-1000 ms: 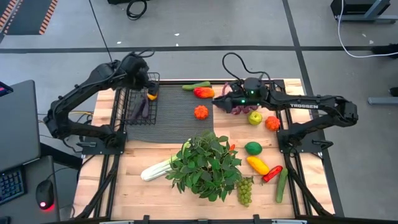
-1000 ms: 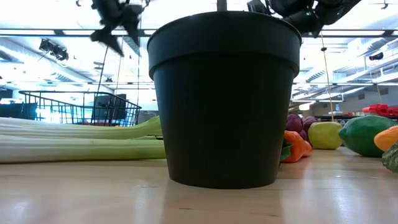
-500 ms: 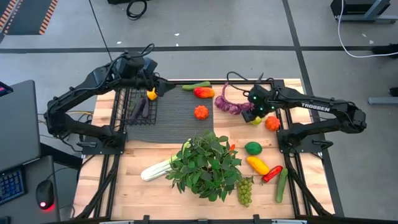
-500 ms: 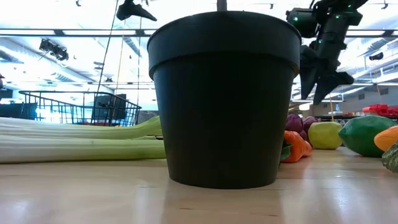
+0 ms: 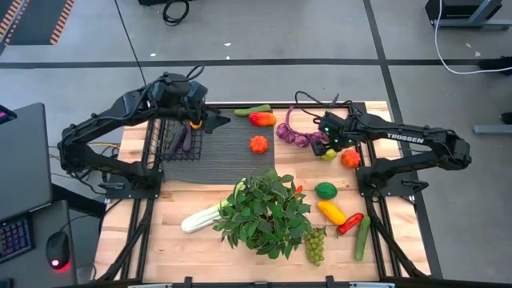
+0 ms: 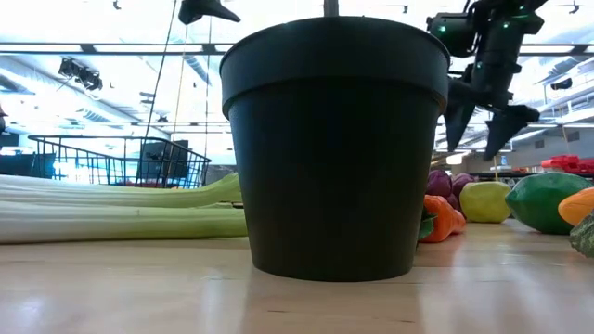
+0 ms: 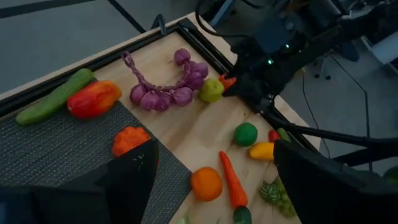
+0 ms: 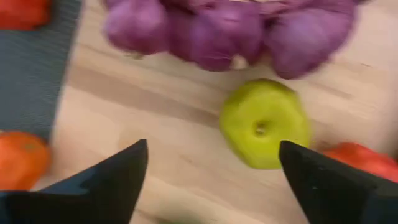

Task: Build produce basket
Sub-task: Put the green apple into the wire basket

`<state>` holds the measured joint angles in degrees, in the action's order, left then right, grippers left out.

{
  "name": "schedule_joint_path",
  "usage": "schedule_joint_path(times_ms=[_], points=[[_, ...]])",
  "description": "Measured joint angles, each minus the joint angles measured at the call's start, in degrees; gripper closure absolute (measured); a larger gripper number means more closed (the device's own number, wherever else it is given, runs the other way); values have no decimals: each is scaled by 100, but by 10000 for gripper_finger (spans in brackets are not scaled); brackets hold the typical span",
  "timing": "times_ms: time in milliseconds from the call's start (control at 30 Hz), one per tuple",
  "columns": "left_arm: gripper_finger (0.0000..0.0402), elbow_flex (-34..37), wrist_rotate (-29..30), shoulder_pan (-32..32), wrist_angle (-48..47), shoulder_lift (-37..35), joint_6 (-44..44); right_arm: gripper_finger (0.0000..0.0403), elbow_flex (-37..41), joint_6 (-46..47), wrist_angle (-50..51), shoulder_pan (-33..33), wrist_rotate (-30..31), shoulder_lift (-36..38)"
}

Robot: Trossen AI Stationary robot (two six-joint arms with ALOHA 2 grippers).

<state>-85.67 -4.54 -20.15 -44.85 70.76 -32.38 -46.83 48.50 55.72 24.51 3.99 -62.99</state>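
Compared with a second ago, the left gripper (image 5: 218, 122) is no longer reaching down inside the basket (image 5: 178, 133); it is now hanging past the basket's right wall, above the ribbed mat (image 5: 232, 148), and the yellow piece seen at its tip earlier is still showing just under it. The right gripper (image 5: 326, 149) is no longer lying over the purple bulb string (image 5: 294, 134); it is now pointing down over the yellow-green fruit (image 5: 328, 154).

Left to right, high view: the basket is sitting at the table's (image 5: 200, 240) far left corner, on the mat's left end, its long axis running near to far, with a purple piece (image 5: 182, 138) lying inside along that axis. The left gripper is standing wide open and holding nothing, as its wrist view shows between its fingers (image 7: 134, 180). A cucumber (image 5: 253, 110) and a red pepper (image 5: 262, 119) are lying on the mat along its far edge, long axes running left to right. A small orange piece (image 5: 258, 144) is resting on the mat.

The right gripper is standing spread wide, gripping nothing, hovering clear of the table in the low view (image 6: 482, 125); its fingers (image 8: 109, 177) are framing the yellow-green fruit (image 8: 265, 122), which is lying just beside the bulb string. An orange (image 5: 350, 158) is lying just right of that fruit.
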Motion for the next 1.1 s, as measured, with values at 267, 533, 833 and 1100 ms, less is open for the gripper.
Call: schedule_joint_path(times_ms=[267,533,833,1100], points=[[77,0,-2,246,-3,0,0,18,0,434,626,-6,541,-442],[77,0,-4,447,-4,-2,4,14,0,495,507,-12,839,-1143],[77,0,-2,503,-3,-4,7,19,0,212,347,-13,839,-1972],[77,0,27,503,2,0,11,37,0,-242,-17,-13,314,-2528]])
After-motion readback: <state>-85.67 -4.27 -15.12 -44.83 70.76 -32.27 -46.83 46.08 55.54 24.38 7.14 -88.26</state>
